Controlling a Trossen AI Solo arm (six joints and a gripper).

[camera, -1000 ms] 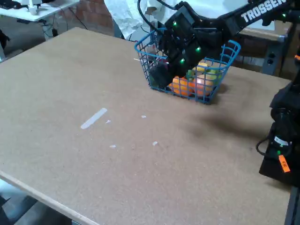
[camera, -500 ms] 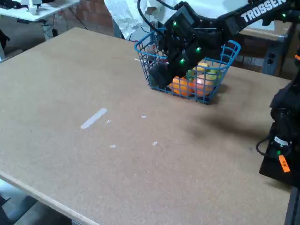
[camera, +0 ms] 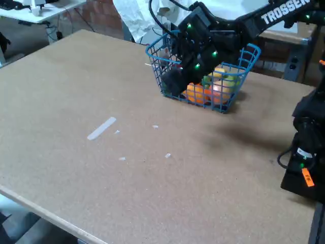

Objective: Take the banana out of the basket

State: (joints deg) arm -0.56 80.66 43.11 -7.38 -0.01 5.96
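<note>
Blue wire gives the basket (camera: 244,57) its grid walls and thicker rim, and it stands near the far edge of the tan particle-board table (camera: 127,152) in the wrist view. Reaching in from the right, the black Trossen arm (camera: 238,28) has its wrist over the basket's left half, and the gripper (camera: 173,81) is sunk among the contents at the left end; its fingers are part open but dark against dark and masked by the wire, so I cannot tell whether they are clamped on anything. A patch of yellow at the back right of the load is most likely the banana (camera: 219,73), lying inside the basket beside a yellow-green fruit (camera: 228,82) and above an orange fruit (camera: 200,94); its full curve is hidden by the arm. Against the pictures from a second and half a second ago, nothing has shifted: the dark gripper end, the basket and the fruit have kept their places. That suggests the arm is holding still, not lifting, so the removal itself looks not yet begun. A strip of pale tape (camera: 101,128) and a few white flecks lie well apart on the open table.
</note>
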